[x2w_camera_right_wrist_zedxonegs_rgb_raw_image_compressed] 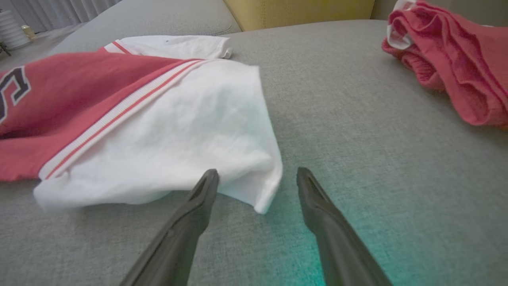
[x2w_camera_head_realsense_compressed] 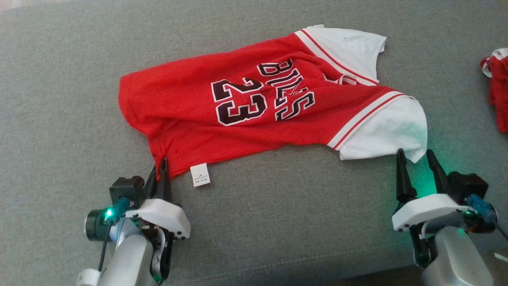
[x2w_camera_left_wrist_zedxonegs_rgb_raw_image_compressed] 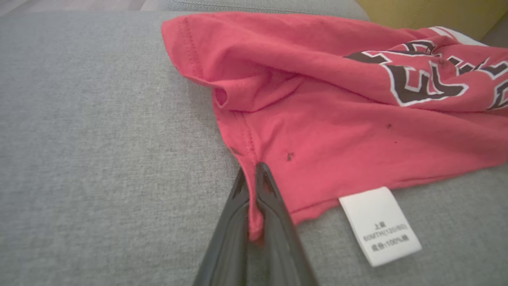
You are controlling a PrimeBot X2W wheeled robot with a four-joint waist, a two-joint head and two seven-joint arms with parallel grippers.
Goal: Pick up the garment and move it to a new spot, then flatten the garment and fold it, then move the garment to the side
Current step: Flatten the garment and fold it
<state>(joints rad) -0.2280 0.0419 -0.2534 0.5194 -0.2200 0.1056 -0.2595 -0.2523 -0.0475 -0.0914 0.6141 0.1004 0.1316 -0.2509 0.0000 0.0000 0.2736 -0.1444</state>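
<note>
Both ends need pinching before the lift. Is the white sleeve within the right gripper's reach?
Likely yes: the right gripper stands open, the white sleeve ending between its fingers, nothing blocking.

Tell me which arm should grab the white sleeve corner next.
Right. The right gripper is open with the white sleeve corner at its fingertips; the left gripper is shut on the garment at its red hem.

The garment (x2w_camera_head_realsense_compressed: 178,107) was soft matt red and white cloth, its hem tag (x2w_camera_head_realsense_compressed: 200,174) smooth; the upholstery (x2w_camera_head_realsense_compressed: 59,99) was coarse grey weave; the right gripper (x2w_camera_right_wrist_zedxonegs_rgb_raw_image_compressed: 257,172) was smooth dark plastic.
</note>
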